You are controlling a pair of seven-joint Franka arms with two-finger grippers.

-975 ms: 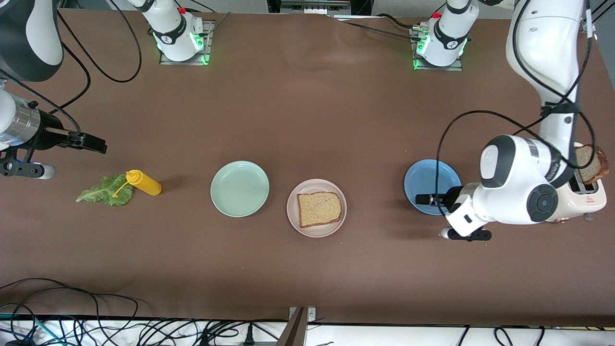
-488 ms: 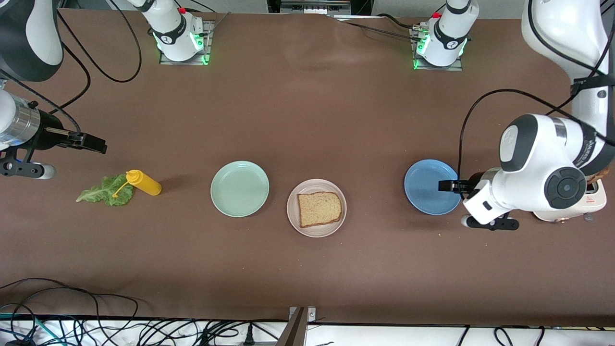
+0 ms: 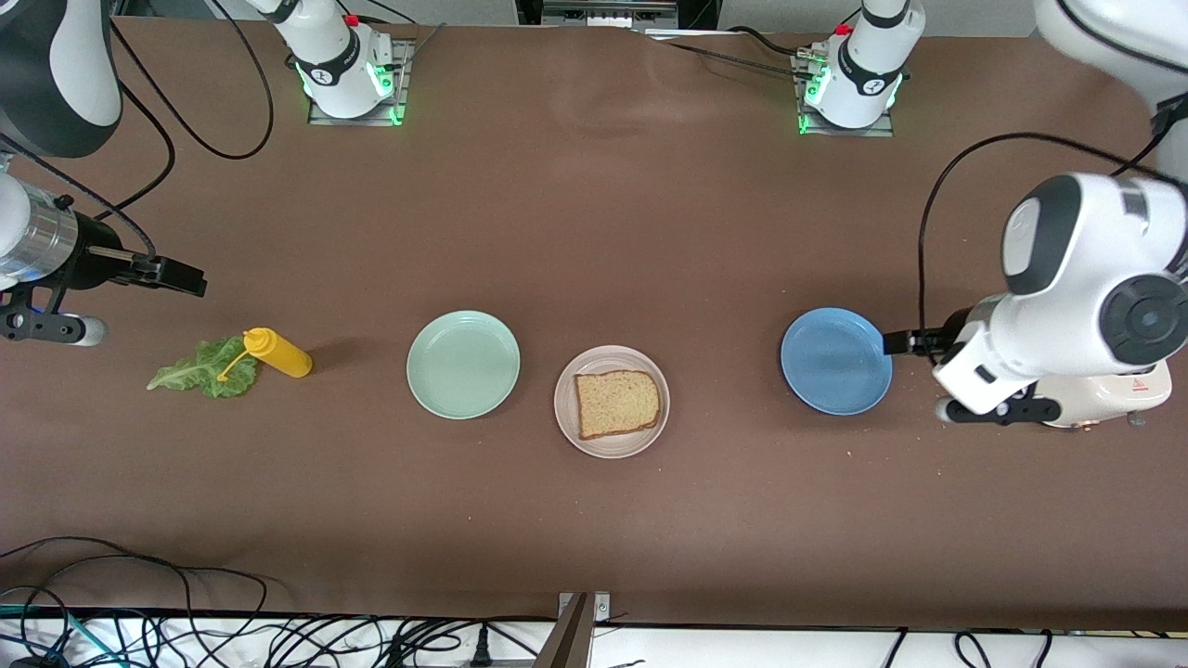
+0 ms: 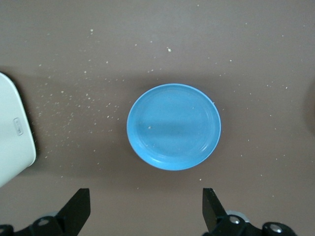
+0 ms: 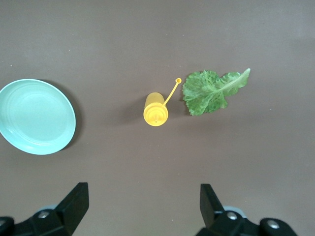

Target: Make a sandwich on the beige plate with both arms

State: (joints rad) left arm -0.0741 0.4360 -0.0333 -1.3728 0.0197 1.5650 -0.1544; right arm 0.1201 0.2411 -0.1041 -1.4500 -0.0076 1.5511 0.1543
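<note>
Left gripper (spread, empty) just off blue plate rim

Bench has a matt brown cloth-like cover, dusted with crumbs. Beige plate, mint plate and blue plate look like smooth plastic with a soft sheen. Bread slice is porous, rough, with a darker crust. Yellow squeeze bottle is smooth plastic. Lettuce leaf is ruffled, veined. Toaster shell is glossy cream plastic. Arm shells are glossy white.

bread slice on plate
</note>
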